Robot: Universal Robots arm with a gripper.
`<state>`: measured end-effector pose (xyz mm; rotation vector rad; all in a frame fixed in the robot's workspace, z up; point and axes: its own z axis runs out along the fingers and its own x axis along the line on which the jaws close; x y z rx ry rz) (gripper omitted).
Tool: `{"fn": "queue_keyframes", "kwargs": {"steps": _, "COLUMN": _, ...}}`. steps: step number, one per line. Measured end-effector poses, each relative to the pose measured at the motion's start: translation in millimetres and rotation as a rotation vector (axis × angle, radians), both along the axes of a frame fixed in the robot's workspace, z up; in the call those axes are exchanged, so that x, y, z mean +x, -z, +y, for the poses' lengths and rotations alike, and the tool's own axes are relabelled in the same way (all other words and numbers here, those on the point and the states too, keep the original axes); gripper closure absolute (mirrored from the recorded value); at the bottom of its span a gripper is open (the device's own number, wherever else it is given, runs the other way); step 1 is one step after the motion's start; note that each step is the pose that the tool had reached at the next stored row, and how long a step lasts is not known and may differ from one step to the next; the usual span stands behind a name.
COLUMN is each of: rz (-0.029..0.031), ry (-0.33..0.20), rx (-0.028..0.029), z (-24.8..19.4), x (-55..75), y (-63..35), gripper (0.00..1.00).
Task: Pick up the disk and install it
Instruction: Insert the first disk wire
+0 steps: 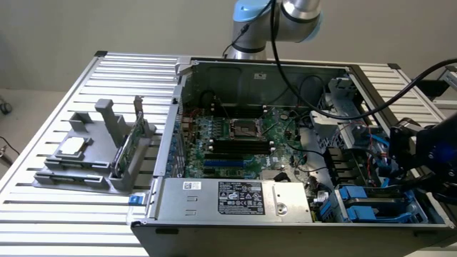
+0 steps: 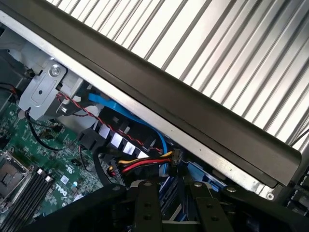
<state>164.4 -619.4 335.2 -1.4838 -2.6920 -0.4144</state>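
My gripper point(image 1: 404, 167) hangs over the near right corner of the open computer case point(image 1: 250, 72), just above the drive bays. In the wrist view its two black fingers point(image 2: 146, 205) stand a narrow gap apart, and a thin blue-edged slab, the disk point(image 2: 170, 197), sits edge-on between them. So the gripper point(image 2: 171, 189) is part open around the disk, not yet shut on it. Most of the disk is hidden by the fingers. Below and beyond it are the case's side wall point(image 2: 203, 121) and a bundle of red, yellow and black wires point(image 2: 140, 164).
Blue carriers point(image 1: 371, 210) sit in the bays under the gripper, with blue cables point(image 1: 376, 143) beside them. The motherboard point(image 1: 236, 139) and power supply point(image 1: 236, 199) fill the case. In the exterior view's left, a grey holder point(image 1: 93, 160) carries a silver chip point(image 1: 75, 145) and a green card point(image 1: 127, 152).
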Motion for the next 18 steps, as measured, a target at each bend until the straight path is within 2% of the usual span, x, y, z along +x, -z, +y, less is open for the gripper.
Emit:
{"fn": "queue_keyframes", "kwargs": {"steps": 9, "rz": 0.0174, "ry": 0.005, "rx": 0.0132, "z": -0.2, "x": 5.2, "y": 2.7, "gripper": 0.7}}
{"fn": "queue_keyframes", "kwargs": {"steps": 10, "rz": 0.0194, "ry": 0.006, "rx": 0.0151, "z": -0.2, "x": 5.4, "y": 2.9, "gripper": 0.73}}
{"fn": "queue_keyframes", "kwargs": {"steps": 11, "rz": 0.0216, "ry": 0.007, "rx": 0.0158, "z": -0.2, "x": 5.4, "y": 2.9, "gripper": 0.73}}
{"fn": "queue_keyframes", "kwargs": {"steps": 13, "rz": 0.0262, "ry": 0.009, "rx": 0.0162, "z": -0.2, "x": 5.4, "y": 2.8, "gripper": 0.82}}
{"fn": "queue_keyframes", "kwargs": {"steps": 15, "rz": 0.0312, "ry": 0.01, "rx": 0.0169, "z": -0.2, "x": 5.5, "y": 2.8, "gripper": 0.82}}
{"fn": "queue_keyframes", "kwargs": {"steps": 18, "rz": 0.032, "ry": 0.01, "rx": 0.0169, "z": -0.2, "x": 5.5, "y": 2.8, "gripper": 0.82}}
